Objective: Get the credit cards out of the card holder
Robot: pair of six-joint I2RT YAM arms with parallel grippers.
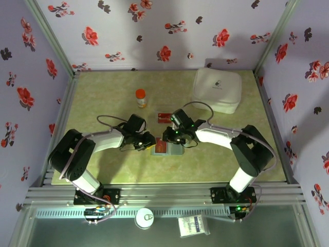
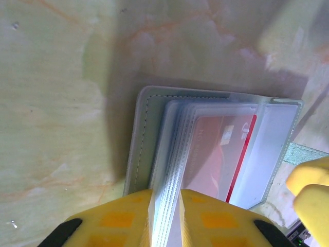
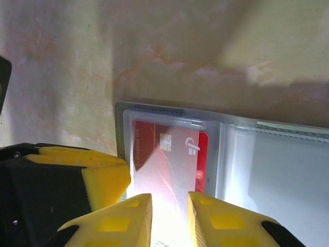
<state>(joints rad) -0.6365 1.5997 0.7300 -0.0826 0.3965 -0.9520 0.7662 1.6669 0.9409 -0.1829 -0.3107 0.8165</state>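
Near the white case, your left gripper is part open at the card holder; right gripper hovers narrowly parted at the red card, grip unclear.

Overhead, the small grey-blue folding card holder lies mostly in view between the two grippers. At the right wrist, glare between the right gripper fingers washes out the lower end of a red-orange plastic credit card; its lettering is unreadable.
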